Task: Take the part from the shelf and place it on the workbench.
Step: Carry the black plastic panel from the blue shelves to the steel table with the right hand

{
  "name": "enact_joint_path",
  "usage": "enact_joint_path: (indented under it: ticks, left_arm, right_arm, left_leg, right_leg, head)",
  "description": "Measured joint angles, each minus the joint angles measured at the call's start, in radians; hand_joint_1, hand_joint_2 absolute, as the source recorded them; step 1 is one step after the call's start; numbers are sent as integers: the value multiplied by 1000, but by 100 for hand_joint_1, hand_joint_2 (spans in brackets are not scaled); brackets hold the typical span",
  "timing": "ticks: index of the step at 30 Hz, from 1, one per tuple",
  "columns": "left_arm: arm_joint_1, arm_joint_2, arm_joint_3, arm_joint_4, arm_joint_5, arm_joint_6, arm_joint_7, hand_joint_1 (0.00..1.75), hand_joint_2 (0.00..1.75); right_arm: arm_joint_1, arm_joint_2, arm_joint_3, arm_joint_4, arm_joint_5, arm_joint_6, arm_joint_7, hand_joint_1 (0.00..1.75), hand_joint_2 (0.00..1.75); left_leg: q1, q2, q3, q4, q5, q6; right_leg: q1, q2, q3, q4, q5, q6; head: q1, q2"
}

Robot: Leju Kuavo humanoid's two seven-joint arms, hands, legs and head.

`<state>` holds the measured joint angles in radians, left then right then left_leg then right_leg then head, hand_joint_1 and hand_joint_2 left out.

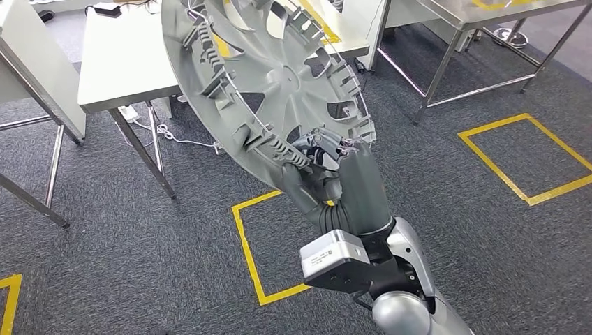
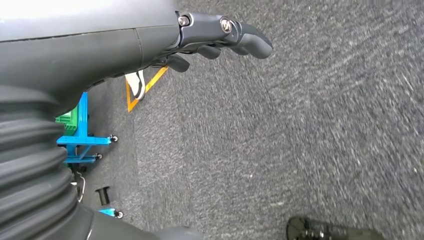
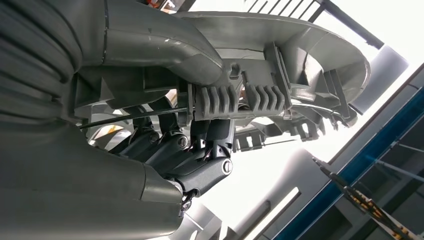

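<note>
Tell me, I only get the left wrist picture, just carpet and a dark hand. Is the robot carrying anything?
Observer: Yes. The right hand grips a big grey wheel cover by its rim, held up tilted.
Operator: Is my left hand helping?
Observer: No. The left hand holds nothing, its fingers curled over the carpet.
Operator: Where could it put the cover?
Observer: A white workbench stands ahead, behind the cover, in the head view.
</note>
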<state>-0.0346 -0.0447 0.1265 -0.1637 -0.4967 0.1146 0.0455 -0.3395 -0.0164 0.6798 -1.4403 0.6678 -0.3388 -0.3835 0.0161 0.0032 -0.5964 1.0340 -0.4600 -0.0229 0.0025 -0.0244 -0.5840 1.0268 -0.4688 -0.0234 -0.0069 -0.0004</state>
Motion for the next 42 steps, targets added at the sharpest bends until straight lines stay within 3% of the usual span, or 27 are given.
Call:
enact_joint_path:
  ticks: [7,10,42]
  left_arm:
    - [-1,0,3,0,-2,-9,1,0,175]
    - [-1,1,5,0,-3,-9,4,0,175]
    - [-1,-1,7,0,-10,7,16,0,175]
  right_arm:
    - [0,0,0,-1,4,-9,2,175,175]
    - [0,0,0,-1,4,-10,2,175,175]
    - [-1,-18,0,-1,-1,-28,0,175,175]
  left_leg:
    - [-4,0,-3,1,0,11]
    - [-4,0,-3,1,1,11]
    - [-1,0,-3,0,2,9]
  right_leg:
    - [-4,0,2,-10,6,26]
    - [-4,0,1,-10,7,32]
    - [-1,0,-1,-7,6,31]
  head:
    - [1,0]
    - [0,0]
    - [0,0]
